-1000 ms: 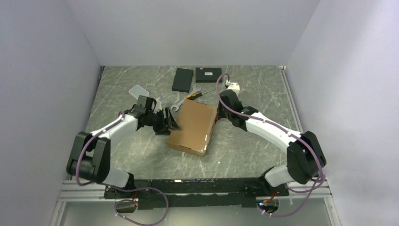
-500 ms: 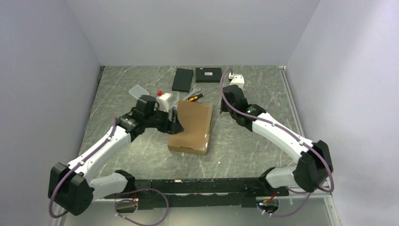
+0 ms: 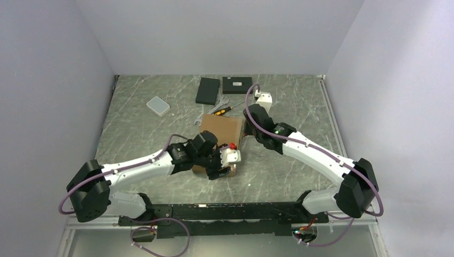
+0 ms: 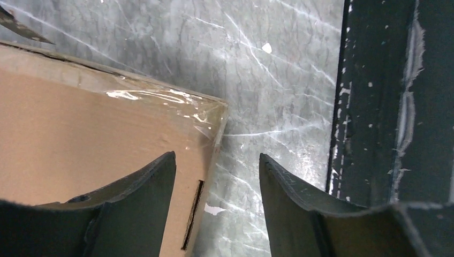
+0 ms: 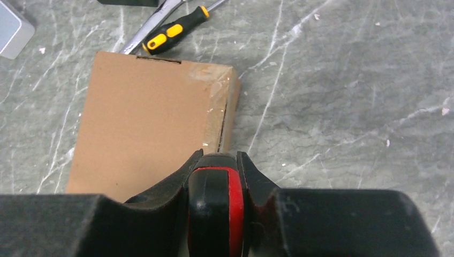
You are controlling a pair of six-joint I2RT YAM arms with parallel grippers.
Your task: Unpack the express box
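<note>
The express box is a flat brown cardboard mailer lying closed in the middle of the table, with clear tape on its corners. My left gripper is open over the box's near end. In the left wrist view one finger is over the box and the other is over bare table. My right gripper is at the box's right edge. It is shut on a black and red tool handle, which hangs by the back half of the box's right edge.
Two flat black boxes lie at the back. A yellow-and-black screwdriver and a wrench lie just behind the box, and both show in the right wrist view. A small pale case lies back left. A black rail runs along the near edge.
My left arm has swung from the box's left side round to its near end. The box has turned a little straighter. My right gripper stays at the box's right edge.
</note>
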